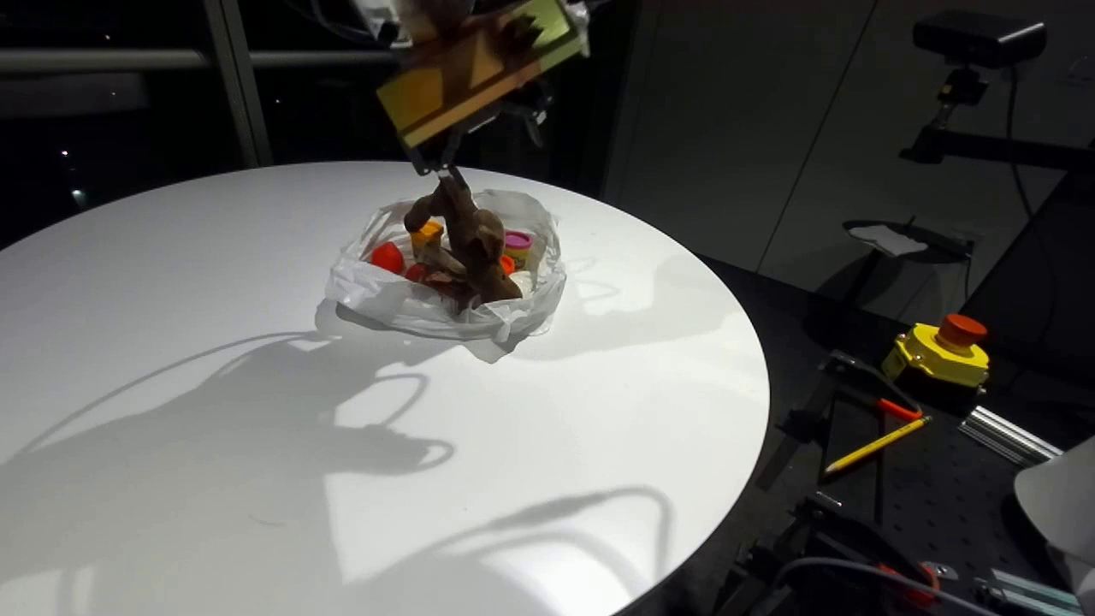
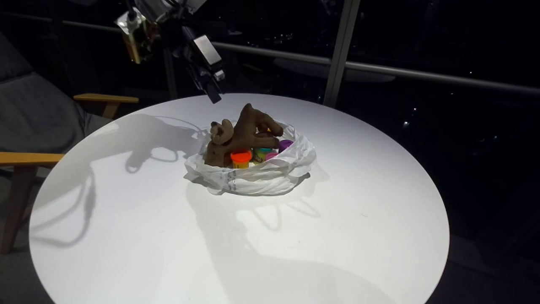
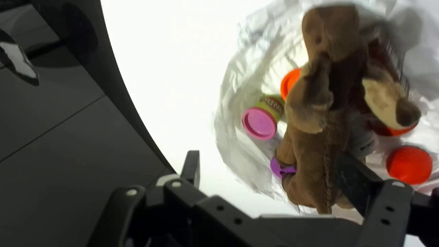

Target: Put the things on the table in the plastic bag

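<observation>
The crumpled whitish plastic bag [image 2: 253, 181] lies spread open on the round white table [image 2: 358, 236]. Inside it rests the brown plush toy [image 3: 313, 154], propped over several small jars. Around the toy show a pink-lidded jar [image 3: 259, 123], a purple lid [image 3: 279, 168] and a red lid [image 3: 409, 165]. An orange-lidded jar [image 2: 241, 158] and a teal-lidded jar [image 2: 261, 155] appear in an exterior view. My gripper [image 3: 267, 163] hangs above the toy, its fingers wide apart and nothing held. One finger [image 2: 213, 93] is visibly clear of the toy. Jars beneath the toy are partly hidden.
A yellow box [image 1: 479, 73] is fixed to the arm. Off the table are a yellow-and-red button [image 1: 939, 355], a yellow pencil [image 1: 877, 445] and a camera [image 1: 979, 38] on a stand. A grey chair [image 2: 42, 97] stands beside the table.
</observation>
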`<state>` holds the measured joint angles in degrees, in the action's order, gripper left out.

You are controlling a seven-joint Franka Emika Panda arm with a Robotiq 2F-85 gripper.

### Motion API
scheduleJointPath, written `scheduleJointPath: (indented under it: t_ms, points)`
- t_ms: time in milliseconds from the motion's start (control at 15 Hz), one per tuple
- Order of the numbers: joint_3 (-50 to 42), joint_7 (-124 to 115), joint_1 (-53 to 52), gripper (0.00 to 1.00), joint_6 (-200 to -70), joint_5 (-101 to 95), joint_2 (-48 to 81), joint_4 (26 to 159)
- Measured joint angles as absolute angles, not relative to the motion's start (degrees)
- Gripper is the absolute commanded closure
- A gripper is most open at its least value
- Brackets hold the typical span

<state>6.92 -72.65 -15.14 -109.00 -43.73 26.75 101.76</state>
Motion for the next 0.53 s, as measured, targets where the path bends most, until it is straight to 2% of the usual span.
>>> scheduleJointPath:
  t_ms: [200,533]
  points:
    - [8.1,-63.8,-14.4,0.0,-105.5,-32.7,17.9,108.4]
    - [9.0,-49.4,-14.4,0.0,-91.3,-20.8,4.4,115.9]
